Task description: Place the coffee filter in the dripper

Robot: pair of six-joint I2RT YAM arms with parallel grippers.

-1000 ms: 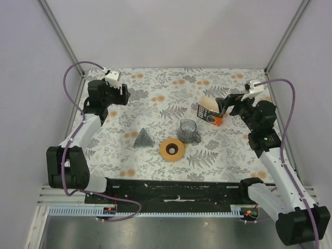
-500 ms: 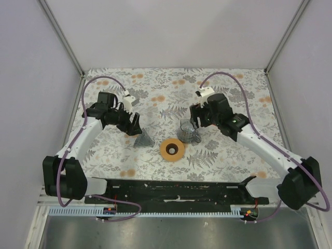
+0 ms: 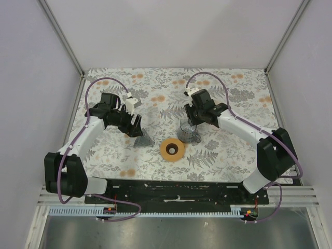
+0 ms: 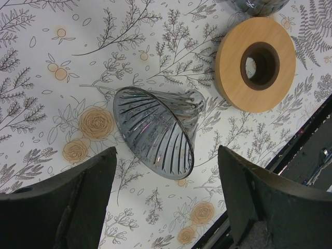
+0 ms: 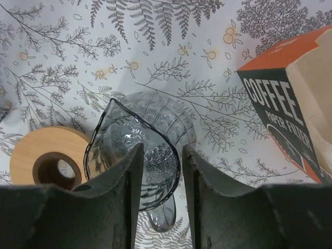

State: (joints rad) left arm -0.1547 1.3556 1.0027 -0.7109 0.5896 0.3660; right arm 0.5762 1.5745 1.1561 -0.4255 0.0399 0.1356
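The dripper's orange-tan ring [image 3: 172, 149] with a dark centre hole lies flat at the table's front middle; the left wrist view shows the ring [image 4: 254, 62] too. A smoky grey ribbed cone [image 4: 155, 129] lies on its side left of the ring. My left gripper [image 4: 167, 155] hangs wide open just above the cone [image 3: 143, 139], touching nothing. My right gripper [image 5: 162, 155] straddles the rim of the clear glass cup [image 5: 140, 129], one finger inside and one outside, with a gap still showing. No loose white coffee filter shows.
The orange and black paper-filter packet [image 5: 280, 104] stands to the right of the cup [image 3: 189, 132], tan paper showing at its open side. The black base rail [image 3: 176, 189] runs along the near edge. White walls close the back and sides.
My right arm swung from the packet at the back right to the cup and its jaws narrowed around the rim. My left arm came forward from the back left to the grey cone and opened wider.
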